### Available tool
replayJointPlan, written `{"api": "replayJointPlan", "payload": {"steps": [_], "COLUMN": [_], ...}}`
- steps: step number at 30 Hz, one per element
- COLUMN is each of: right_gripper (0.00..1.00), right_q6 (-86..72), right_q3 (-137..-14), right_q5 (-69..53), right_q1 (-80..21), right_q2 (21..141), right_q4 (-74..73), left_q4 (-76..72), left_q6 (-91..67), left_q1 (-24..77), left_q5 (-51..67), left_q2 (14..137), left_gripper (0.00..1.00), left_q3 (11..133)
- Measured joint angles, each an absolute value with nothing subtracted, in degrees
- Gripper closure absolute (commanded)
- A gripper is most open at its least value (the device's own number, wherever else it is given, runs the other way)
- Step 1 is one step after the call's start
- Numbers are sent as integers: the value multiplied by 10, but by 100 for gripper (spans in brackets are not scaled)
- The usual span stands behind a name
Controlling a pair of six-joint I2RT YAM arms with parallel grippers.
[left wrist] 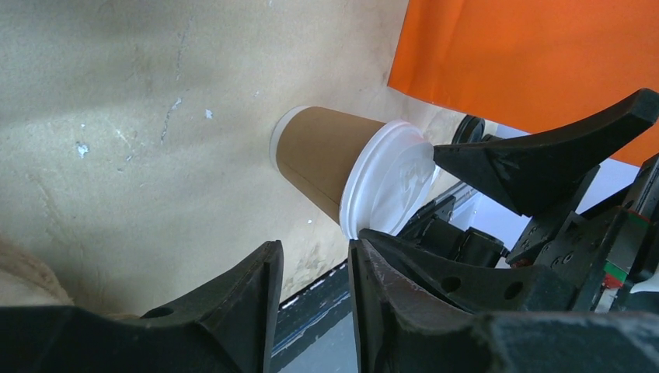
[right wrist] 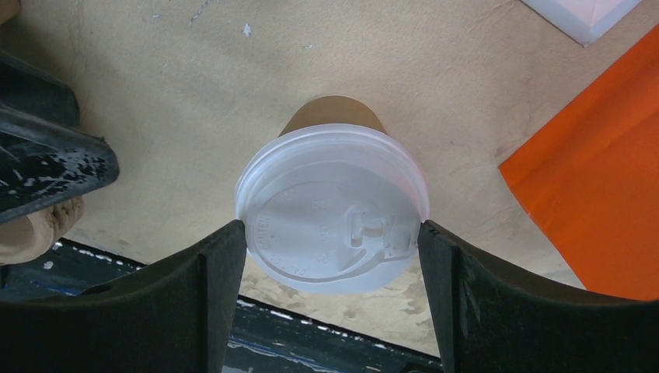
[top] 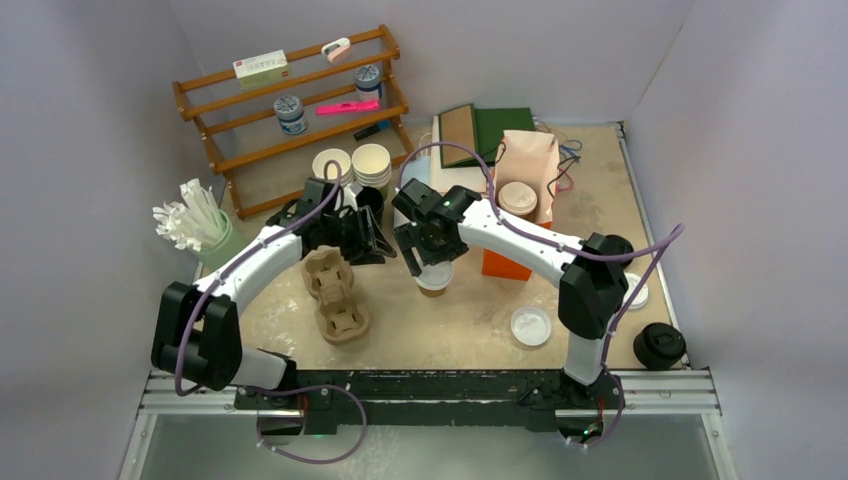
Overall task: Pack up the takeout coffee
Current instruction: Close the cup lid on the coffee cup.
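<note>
A takeout coffee (top: 434, 277), a brown paper cup (left wrist: 322, 155) under a white lid (right wrist: 332, 206), stands on the table just left of an orange box. My right gripper (right wrist: 332, 229) reaches down over it, and its two fingertips touch opposite sides of the lid's rim. In the top view that gripper (top: 430, 262) hides only the back edge of the lid. My left gripper (left wrist: 315, 249) hovers close on the cup's left side (top: 380, 245). Its fingers stand a narrow gap apart with nothing between them.
A pulp cup carrier (top: 335, 295) lies left of the cup, and the orange box (top: 505, 262) is to its right. Loose white lids (top: 530, 325) and a black lid (top: 659, 345) lie front right. Stacked white cups (top: 371, 165), a paper bag (top: 528, 160) and a wooden rack (top: 290, 110) are behind.
</note>
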State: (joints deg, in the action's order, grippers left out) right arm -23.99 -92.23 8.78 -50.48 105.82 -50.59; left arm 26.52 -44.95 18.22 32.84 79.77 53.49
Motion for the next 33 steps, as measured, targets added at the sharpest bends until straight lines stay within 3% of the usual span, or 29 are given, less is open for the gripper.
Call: {"api": "replayJointPlan", "payload": {"steps": [33], "right_gripper": [24], "right_q6": [-244], "right_q3": [-875], "right_q5": [92], "right_q1": [-506], "right_q2": [1043], "right_q4": [-454], "left_q4": [194], "left_q6": [-457], "left_q1": [208], "left_q5": [374], "left_q2": [865], "left_gripper": [68], "left_q3": [516]}}
